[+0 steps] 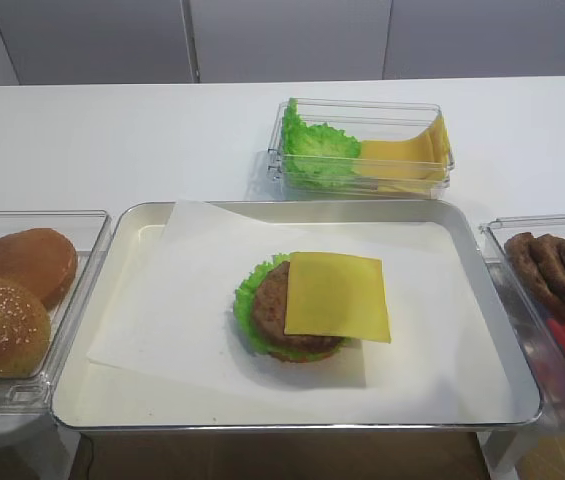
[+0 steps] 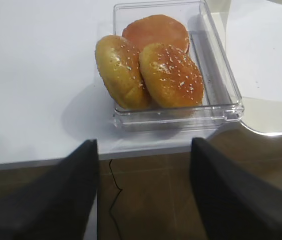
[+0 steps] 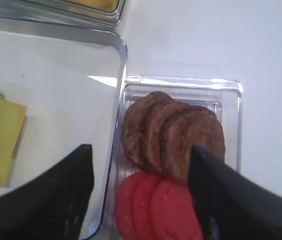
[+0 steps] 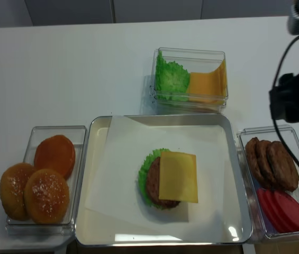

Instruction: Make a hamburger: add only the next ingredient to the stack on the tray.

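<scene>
— On the tray (image 1: 142,225), mid-paper: what lies there?

— The stack (image 1: 274,310): brown patty over frilly lettuce, a reddish layer just showing at the base. A cheese slice (image 1: 337,295) lies flat on top. It sits off-centre, shifted toward my right side, so the patty's left part stays bare and the slice's right edge overhangs. It is nearly square with no clear long axis; its edges run roughly parallel to the tray's sides, turned only a little.

— Your right pincer?

— My right gripper (image 3: 141,195) hangs above the bin of patties and tomato slices (image 3: 180,90), just beside the tray's right rim. Its two dark fingers (image 3: 61,195) stand apart with nothing between them.

— And the left?

— My left gripper (image 2: 143,195) hangs off the table's front edge, near the bin of buns (image 2: 220,85). Its jaws are spread, nothing held.

— Spare stock?

— Beyond the tray, a clear bin (image 1: 362,110) holds lettuce leaves (image 1: 312,150) on the left and more cheese (image 1: 407,155) leaning on the right.
</scene>
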Controlling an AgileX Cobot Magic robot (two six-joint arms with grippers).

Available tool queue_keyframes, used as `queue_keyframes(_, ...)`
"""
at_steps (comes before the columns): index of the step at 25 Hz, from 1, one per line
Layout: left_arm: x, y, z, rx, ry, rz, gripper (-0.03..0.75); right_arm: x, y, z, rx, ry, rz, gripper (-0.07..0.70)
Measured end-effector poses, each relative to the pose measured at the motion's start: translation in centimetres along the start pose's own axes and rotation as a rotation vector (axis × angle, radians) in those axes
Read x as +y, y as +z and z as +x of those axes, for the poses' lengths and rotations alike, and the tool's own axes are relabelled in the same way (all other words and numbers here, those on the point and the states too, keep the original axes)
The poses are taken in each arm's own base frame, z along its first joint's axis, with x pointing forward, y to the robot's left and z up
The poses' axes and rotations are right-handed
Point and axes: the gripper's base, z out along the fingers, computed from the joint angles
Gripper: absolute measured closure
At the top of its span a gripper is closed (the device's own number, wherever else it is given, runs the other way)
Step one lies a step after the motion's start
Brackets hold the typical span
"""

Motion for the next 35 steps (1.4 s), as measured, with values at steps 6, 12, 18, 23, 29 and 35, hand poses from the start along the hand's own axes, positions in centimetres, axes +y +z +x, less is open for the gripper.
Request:
queue_keyframes(6, 0.0, 0.0, 0.0, 0.000, 0.000, 0.000, 0.287, 0.2, -4.7, 2.9, -0.053, 0.009, -0.006, 0.166)
queue_keyframes(12, 0.0, 0.0, 0.0, 0.000, 0.000, 0.000, 0.287, 0.3, -8.4, 6.1, -0.174, 0.012, -0.014, 0.167)
queue_keyframes(18, 0.0, 0.0, 0.0, 0.000, 0.000, 0.000, 0.287, -0.1, -7.7, 12.3, -0.181, 0.014, -0.014, 0.167)
queue_keyframes(23, 0.0, 0.0, 0.0, 0.000, 0.000, 0.000, 0.287, -0.1, -6.7, 18.3, -0.244, 0.015, -0.053, 0.167)
queue_keyframes(29, 0.0, 0.0, 0.0, 0.000, 0.000, 0.000, 0.287, -0.3, -5.8, 23.9, -0.391, -0.021, -0.084, 0.167)
queue_keyframes(35, 0.0, 0.0, 0.0, 0.000, 0.000, 0.000, 0.287, -0.4, -5.5, 25.7, -0.461, -0.034, -0.086, 0.167)
